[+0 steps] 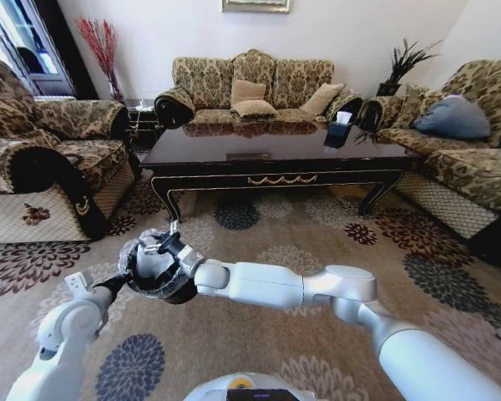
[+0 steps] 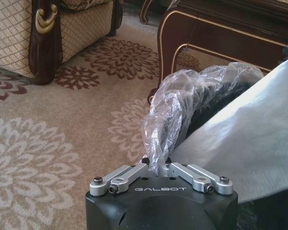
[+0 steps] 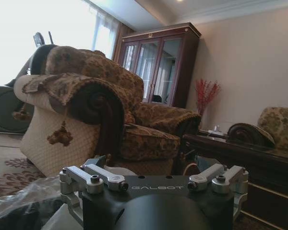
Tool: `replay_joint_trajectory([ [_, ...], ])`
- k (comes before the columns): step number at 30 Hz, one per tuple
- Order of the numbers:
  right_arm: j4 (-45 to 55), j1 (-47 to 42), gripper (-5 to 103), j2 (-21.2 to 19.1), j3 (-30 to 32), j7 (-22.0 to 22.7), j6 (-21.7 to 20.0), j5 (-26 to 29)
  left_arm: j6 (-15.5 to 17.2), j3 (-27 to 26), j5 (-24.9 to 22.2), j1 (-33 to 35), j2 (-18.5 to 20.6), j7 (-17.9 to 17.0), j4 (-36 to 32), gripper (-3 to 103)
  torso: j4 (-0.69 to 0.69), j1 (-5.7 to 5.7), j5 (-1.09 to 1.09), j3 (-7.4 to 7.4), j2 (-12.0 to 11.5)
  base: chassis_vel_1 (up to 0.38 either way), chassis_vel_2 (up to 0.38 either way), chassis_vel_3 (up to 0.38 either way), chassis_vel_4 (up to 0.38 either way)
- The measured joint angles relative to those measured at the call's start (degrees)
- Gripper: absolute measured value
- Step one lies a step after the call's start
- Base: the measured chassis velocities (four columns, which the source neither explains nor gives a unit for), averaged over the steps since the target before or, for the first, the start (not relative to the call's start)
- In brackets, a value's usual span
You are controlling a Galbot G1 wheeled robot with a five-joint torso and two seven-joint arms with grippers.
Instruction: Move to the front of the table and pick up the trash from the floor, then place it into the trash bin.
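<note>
Trash bin (image 1: 154,271) held by its clear liner (image 2: 182,96), pinched shut in left gripper (image 2: 156,163) at bin's rim. Right gripper (image 1: 169,244) spread open directly above bin mouth, nearer arm. Trash itself not discernible.

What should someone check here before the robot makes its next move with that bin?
1. Left tool pinches the liner: ok.
2. Right tool sits over the bin: ok.
3. Right tool open: ok.
4. Trash inside the bin: cannot tell.
5. Both arms apart from the table: ok.
</note>
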Motion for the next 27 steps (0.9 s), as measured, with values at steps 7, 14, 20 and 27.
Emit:
replay_joint_trajectory([
  [7,-0.8,-0.4,100,-1.2,2.8,1.5,-1.5,-0.3,0.0,0.1,0.1,-0.1,0.0,0.0,0.0,2,0.0,0.0,0.0,0.0,0.0,0.0,0.0,0.0,0.0],
  [14,2.0,-0.3,100,-4.7,3.7,0.6,-0.1,-2.7,0.0,0.3,0.1,-0.3,0.1,0.0,0.3,2,0.0,0.0,0.0,0.0,0.0,0.0,0.0,0.0,0.0],
  [20,3.8,-0.9,100,-6.9,4.2,0.2,0.6,-3.9,0.0,0.4,0.2,-0.3,0.1,0.0,0.4,2,-0.01,0.0,0.0,0.0,0.0,0.0,0.0,0.0,0.0],
  [27,6.3,-2.2,100,-8.5,3.4,-0.1,2.1,-6.1,0.0,0.5,0.3,-0.4,0.0,0.0,0.4,2,0.0,0.0,0.01,0.0,0.0,0.0,0.0,0.0,0.0],
])
